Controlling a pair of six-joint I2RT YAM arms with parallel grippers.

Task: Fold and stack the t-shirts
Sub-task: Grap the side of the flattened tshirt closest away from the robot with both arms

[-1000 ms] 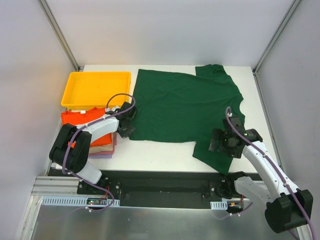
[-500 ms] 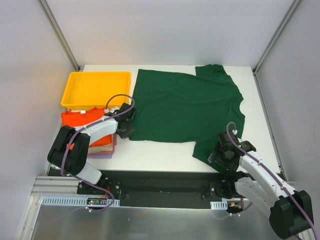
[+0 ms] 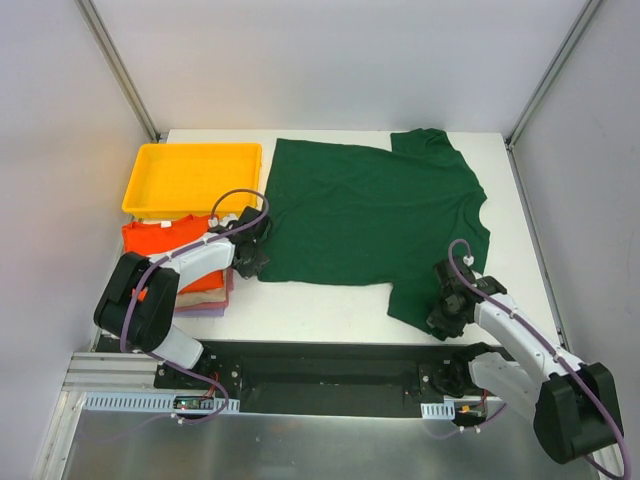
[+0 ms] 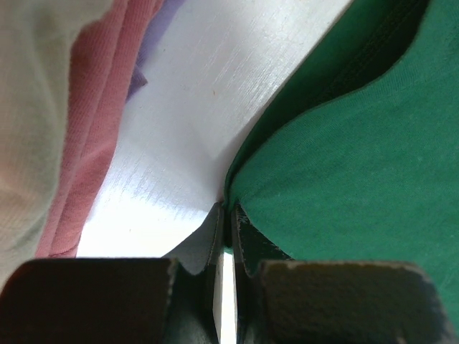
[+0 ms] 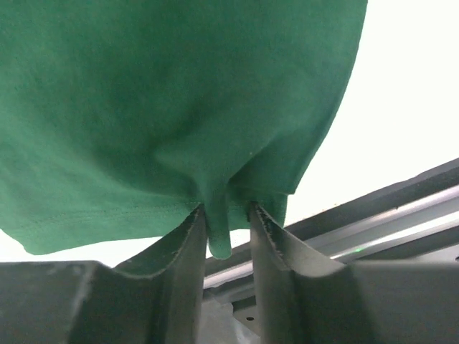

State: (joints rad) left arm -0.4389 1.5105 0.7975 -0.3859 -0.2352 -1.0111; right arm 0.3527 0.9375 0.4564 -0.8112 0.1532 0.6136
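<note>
From above: shows the right gripper [image 3: 447, 305] come down since a second ago onto the near sleeve of the green t-shirt [image 3: 370, 215]. Leaves the left gripper [image 3: 250, 255] where it was, at the near left corner. Finds the shirt spread flat across the table [image 3: 320, 312], just beside the folded stack [image 3: 160, 240] and the yellow tray [image 3: 190, 178].

Left wrist: clamps tight on the green hem, fingertips met on the cloth. Pink and lilac folds just beside, bare table between.

Right wrist: pinches a pleat of sleeve hem between nearly closed jaws. Table edge and metal rail [image 5: 373, 215] close behind.

Probably best to lift both holds together, keep the near edge taut, and carry it away over the shirt's middle. Little room at the near rail and by the stack; more over the shirt itself.
</note>
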